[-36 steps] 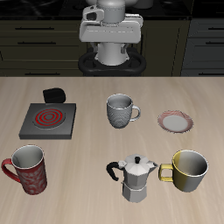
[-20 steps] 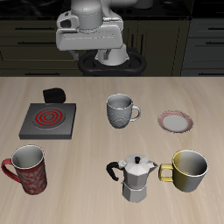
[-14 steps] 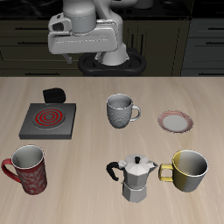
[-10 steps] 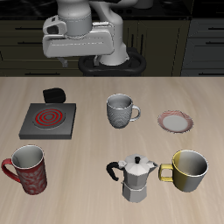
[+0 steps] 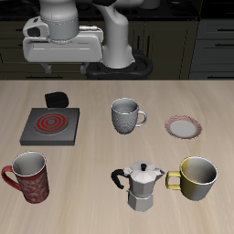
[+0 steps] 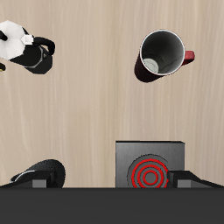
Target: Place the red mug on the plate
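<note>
The red mug (image 5: 30, 177) stands upright near the table's front edge, dark red with a pale mottled pattern and a light inside; it also shows in the wrist view (image 6: 160, 56). The plate (image 5: 185, 126), a small saucer with a white centre and reddish rim, lies across the table from it, farther back, and is out of the wrist view. My gripper (image 5: 60, 66) hangs high above the table's back edge, over the burner's side, far from the mug. Its fingers (image 6: 39, 175) stand wide apart with nothing between them.
A square grey burner with a red spiral (image 5: 50, 125) lies behind the red mug, a small black block (image 5: 57, 99) at its back. A grey-white mug (image 5: 124, 116) stands mid-table. A moka pot (image 5: 140, 186) and a yellow mug (image 5: 198, 178) stand near the front edge.
The gripper has swung sideways along the table's back, from above the middle to above the burner's side, coming slightly forward. Nothing on the table has moved.
</note>
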Controlling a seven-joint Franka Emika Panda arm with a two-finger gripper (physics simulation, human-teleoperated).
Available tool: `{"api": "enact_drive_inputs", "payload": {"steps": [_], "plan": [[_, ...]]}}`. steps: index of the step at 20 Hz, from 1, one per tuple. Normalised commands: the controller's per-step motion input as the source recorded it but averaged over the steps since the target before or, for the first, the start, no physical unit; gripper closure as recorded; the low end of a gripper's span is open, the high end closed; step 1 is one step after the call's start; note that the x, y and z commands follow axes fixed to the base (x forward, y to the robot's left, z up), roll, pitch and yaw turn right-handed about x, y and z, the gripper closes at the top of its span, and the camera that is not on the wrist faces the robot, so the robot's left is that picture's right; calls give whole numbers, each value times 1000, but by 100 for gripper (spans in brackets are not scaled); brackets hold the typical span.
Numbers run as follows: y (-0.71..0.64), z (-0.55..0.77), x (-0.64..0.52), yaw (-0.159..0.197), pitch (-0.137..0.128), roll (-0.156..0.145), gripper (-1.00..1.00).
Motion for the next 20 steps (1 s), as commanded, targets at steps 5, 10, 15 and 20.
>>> {"api": "enact_drive_inputs", "payload": {"steps": [5,10,15,20], "plan": [[-232,91,322,-20,-14,-43,-100],[-161,32,298,-52,7,-25,-100],[-220,-81,484,-1,17,-59,-100],[-41,-17,305,23,-38,-25,-100]]}}
